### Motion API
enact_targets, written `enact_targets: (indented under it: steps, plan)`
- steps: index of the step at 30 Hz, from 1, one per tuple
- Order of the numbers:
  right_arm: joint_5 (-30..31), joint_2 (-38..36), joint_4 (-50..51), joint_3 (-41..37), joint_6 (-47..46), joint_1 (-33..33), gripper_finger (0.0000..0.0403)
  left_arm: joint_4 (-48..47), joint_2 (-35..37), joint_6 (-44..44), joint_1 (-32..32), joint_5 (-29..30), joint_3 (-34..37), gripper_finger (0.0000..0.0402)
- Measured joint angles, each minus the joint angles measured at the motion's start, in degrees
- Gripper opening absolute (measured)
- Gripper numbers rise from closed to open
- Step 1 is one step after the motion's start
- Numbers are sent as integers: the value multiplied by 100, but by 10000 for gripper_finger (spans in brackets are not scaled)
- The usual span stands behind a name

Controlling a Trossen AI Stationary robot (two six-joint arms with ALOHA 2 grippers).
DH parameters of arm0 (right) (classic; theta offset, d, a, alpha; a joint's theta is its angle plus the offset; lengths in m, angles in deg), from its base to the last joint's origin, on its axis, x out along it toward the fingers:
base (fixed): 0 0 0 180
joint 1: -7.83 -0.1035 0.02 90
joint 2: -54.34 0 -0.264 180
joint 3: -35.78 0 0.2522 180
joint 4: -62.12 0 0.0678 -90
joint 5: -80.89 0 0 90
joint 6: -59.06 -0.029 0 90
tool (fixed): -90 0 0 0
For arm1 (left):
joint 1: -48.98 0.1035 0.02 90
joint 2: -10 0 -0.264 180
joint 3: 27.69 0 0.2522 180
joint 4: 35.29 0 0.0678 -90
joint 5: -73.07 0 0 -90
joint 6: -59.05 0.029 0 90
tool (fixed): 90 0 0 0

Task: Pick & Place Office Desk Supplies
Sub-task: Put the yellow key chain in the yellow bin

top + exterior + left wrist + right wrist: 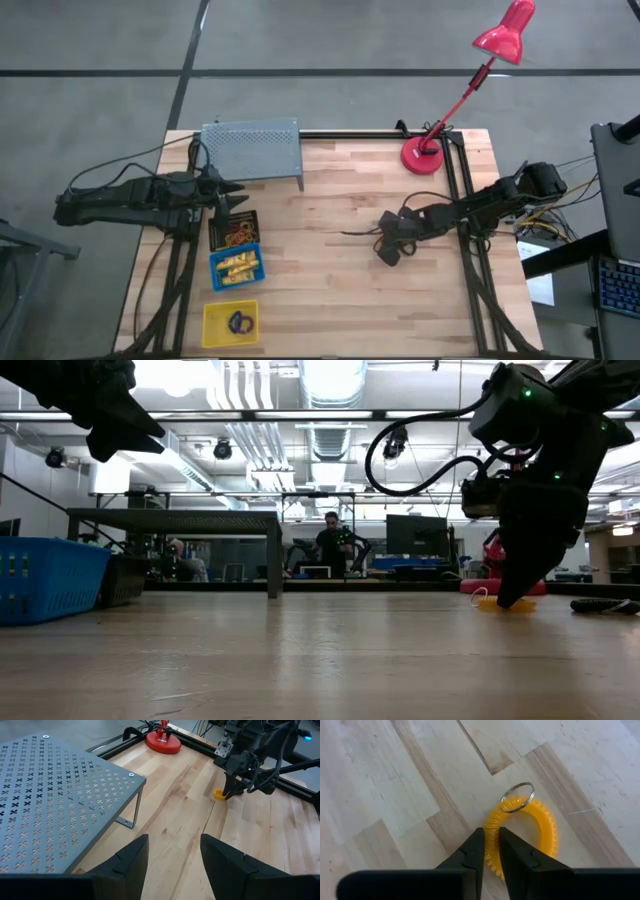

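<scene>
While the left tool (172,857) waits spread, the right tool (491,851) pinches the yellow coil loop (540,827).

A yellow coiled loop (535,832) with a small metal key ring (518,797) on it lies flat on the bare desk, well right of centre. Thin red and orange rubber bands (236,233) sit piled in a black bin, short yellow tubes (238,267) in a blue bin, and a dark ring (236,321) in a yellow bin.
</scene>
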Motion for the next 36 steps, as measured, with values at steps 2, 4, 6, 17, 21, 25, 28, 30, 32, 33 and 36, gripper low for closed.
enact_targets:
  steps: [2, 4, 6, 17, 21, 25, 28, 30, 32, 33, 36]
  plan:
    - [-45, 15, -228, -8, -6, 0, 32, 0, 0, 0, 2, 0, 0, 184]
    - [-147, 26, -490, -8, -8, -4, 24, 0, 0, -1, 0, 0, 0, 184]
    - [-276, 22, -704, -8, -10, -7, 22, 0, 0, -2, 2, 2, 0, 184]
    - [-547, 145, -1643, 1, -85, -20, 23, 0, 0, 0, 0, 0, 0, 184]
    - [-838, 521, -2449, 3, -480, -55, 22, 0, 0, 0, 0, 1, 0, 184]
    - [-997, 1034, -3485, 11, -545, -253, 22, 0, 0, 0, 0, 2, 0, 184]
    - [-998, 1388, -4185, 14, -613, -418, 22, 0, 0, 0, 0, 0, 0, 184]
    - [-996, 1603, -4441, 90, -670, -529, 22, 0, 0, -2, 2, 0, 0, 184]
    - [-994, 1787, -4471, 247, -748, -653, 22, -1, 0, 0, 1, 1, 0, 184]
    - [-996, 1892, -4482, 367, -777, -716, 22, 0, 1, -1, 0, 2, 0, 184]
    - [-994, 2210, -4446, 732, -774, -893, 22, 2, -10, 0, 2, 2, 0, 184]
